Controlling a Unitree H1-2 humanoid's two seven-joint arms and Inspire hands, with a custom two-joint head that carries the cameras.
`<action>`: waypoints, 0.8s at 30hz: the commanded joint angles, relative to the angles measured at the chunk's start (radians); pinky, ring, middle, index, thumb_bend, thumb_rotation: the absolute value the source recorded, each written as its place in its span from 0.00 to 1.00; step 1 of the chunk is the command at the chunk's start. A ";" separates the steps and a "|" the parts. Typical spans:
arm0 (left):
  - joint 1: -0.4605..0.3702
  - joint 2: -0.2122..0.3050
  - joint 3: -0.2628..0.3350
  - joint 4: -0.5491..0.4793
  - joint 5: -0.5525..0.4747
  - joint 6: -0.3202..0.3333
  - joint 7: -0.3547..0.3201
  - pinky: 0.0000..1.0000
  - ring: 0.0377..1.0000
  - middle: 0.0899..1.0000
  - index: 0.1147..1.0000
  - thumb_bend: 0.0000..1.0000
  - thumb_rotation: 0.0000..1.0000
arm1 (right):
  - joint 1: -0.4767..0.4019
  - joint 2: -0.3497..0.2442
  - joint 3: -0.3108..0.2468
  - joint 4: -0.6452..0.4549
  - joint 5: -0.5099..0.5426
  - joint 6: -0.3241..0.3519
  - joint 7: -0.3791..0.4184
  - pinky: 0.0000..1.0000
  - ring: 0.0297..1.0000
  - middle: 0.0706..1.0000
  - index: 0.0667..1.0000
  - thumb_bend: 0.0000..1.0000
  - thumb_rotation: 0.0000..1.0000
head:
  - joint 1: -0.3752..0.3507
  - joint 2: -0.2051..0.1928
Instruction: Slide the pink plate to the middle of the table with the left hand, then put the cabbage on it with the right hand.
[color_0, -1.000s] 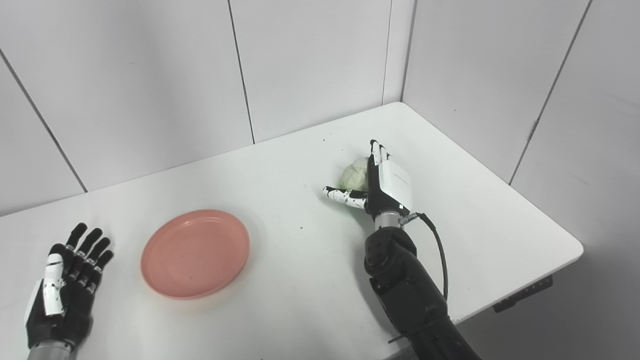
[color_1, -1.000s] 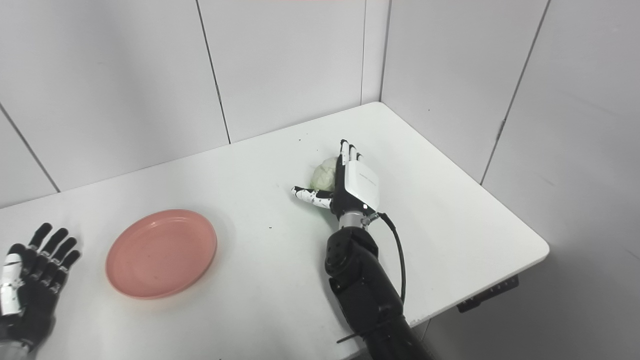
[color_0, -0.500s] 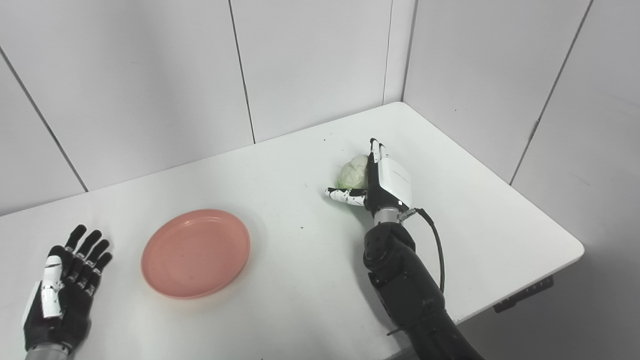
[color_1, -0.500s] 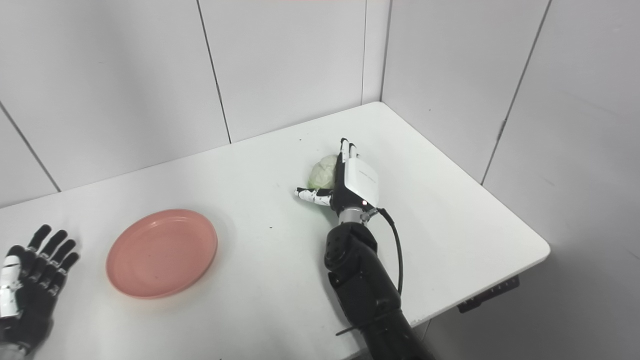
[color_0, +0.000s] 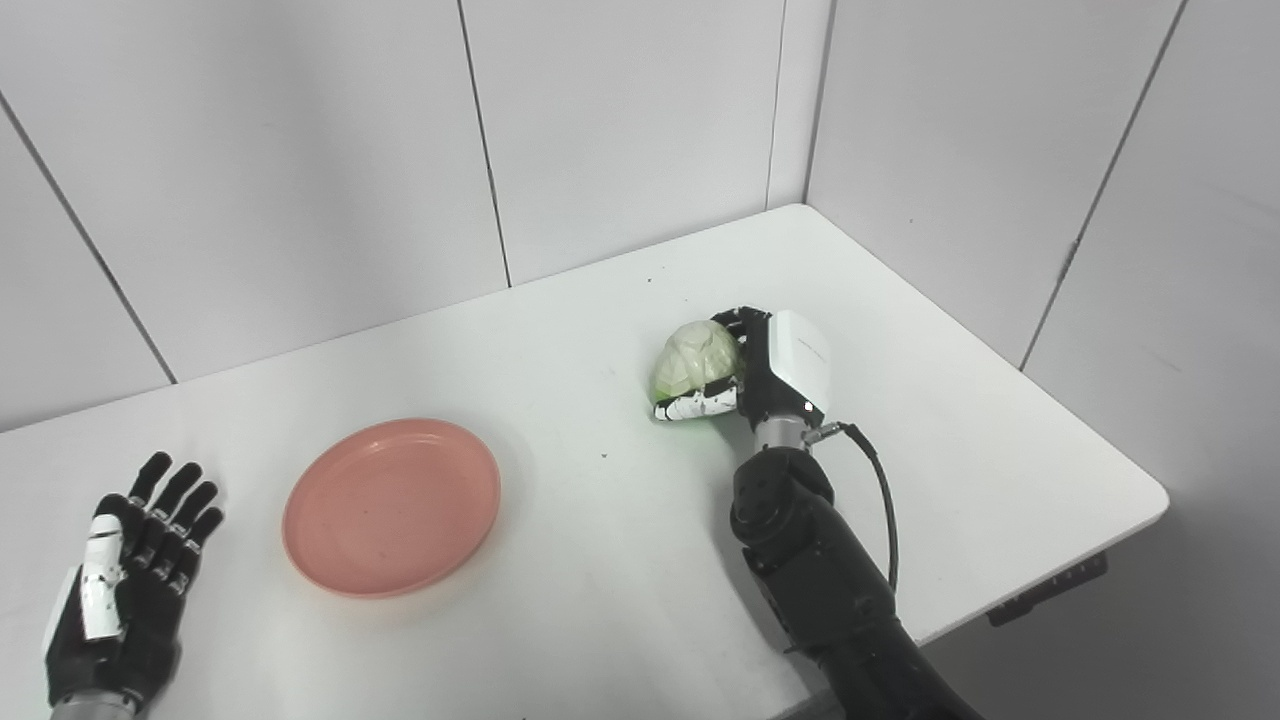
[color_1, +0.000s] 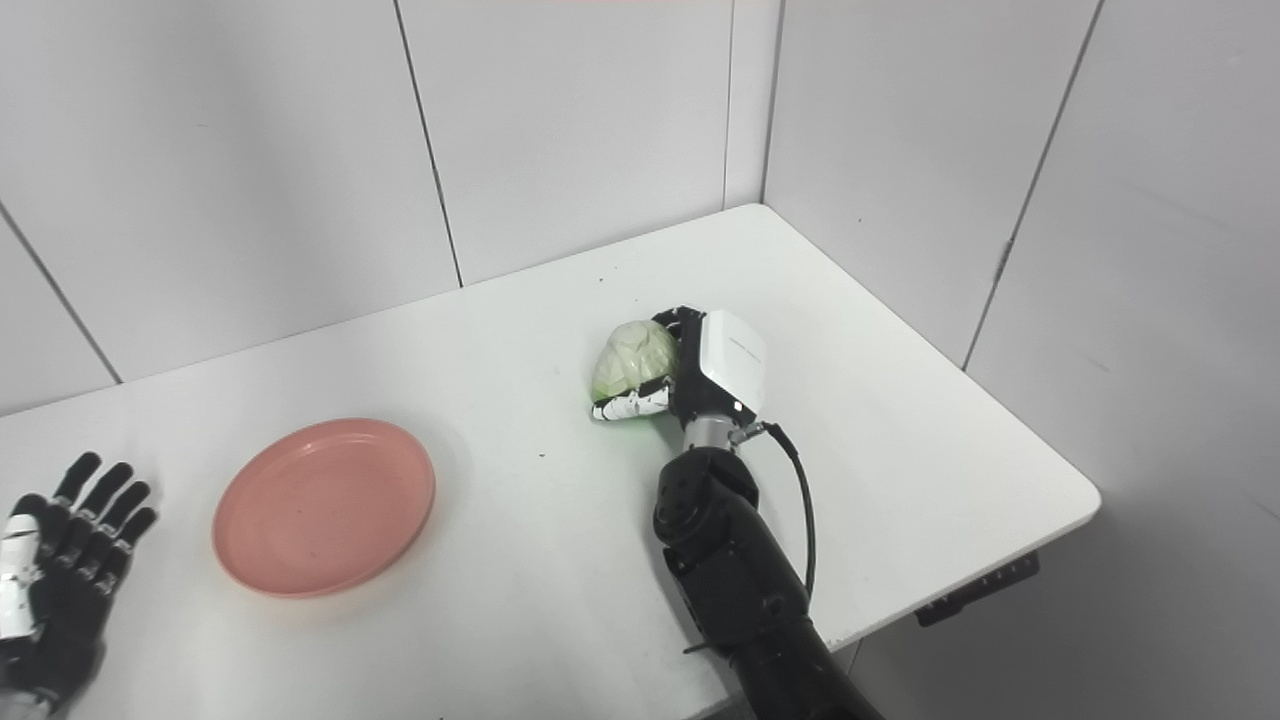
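Observation:
The pink plate (color_0: 391, 506) lies on the white table (color_0: 560, 560), left of its middle. The pale green cabbage (color_0: 692, 361) is at the right, held in my right hand (color_0: 765, 375), whose fingers curl round its far side and whose thumb lies across its near side. It still rests on the table. My left hand (color_0: 125, 585) lies open and empty at the table's front left, apart from the plate. Both also show in the right eye view: the cabbage (color_1: 632, 358) and the plate (color_1: 322, 506).
White wall panels close the table at the back and right, meeting in a corner (color_0: 795, 200). The table's right front corner (color_0: 1150, 490) drops off to a grey floor. A black cable (color_0: 880, 500) loops from my right wrist.
My right hand's fingers have closed around the cabbage and drawn it slightly left and toward me. The left hand and plate have stayed put.

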 joint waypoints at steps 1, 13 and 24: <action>0.035 -0.005 -0.008 0.041 0.013 0.058 0.012 0.95 0.92 0.92 0.90 0.41 1.00 | -0.038 -0.017 0.005 -0.019 -0.002 -0.042 -0.037 0.30 0.35 0.38 0.48 0.53 0.00 | 0.001 -0.001; 0.040 -0.010 -0.015 0.040 0.021 0.042 0.012 0.95 0.92 0.91 0.90 0.42 1.00 | -0.033 -0.017 0.005 -0.032 0.045 -0.049 -0.046 0.37 0.41 0.43 0.46 0.53 0.00 | 0.021 -0.006; 0.053 -0.028 -0.021 0.017 0.027 0.041 0.019 0.94 0.92 0.92 0.91 0.42 1.00 | -0.011 -0.012 0.017 -0.118 0.081 -0.052 -0.021 0.37 0.41 0.42 0.47 0.53 0.00 | 0.069 -0.010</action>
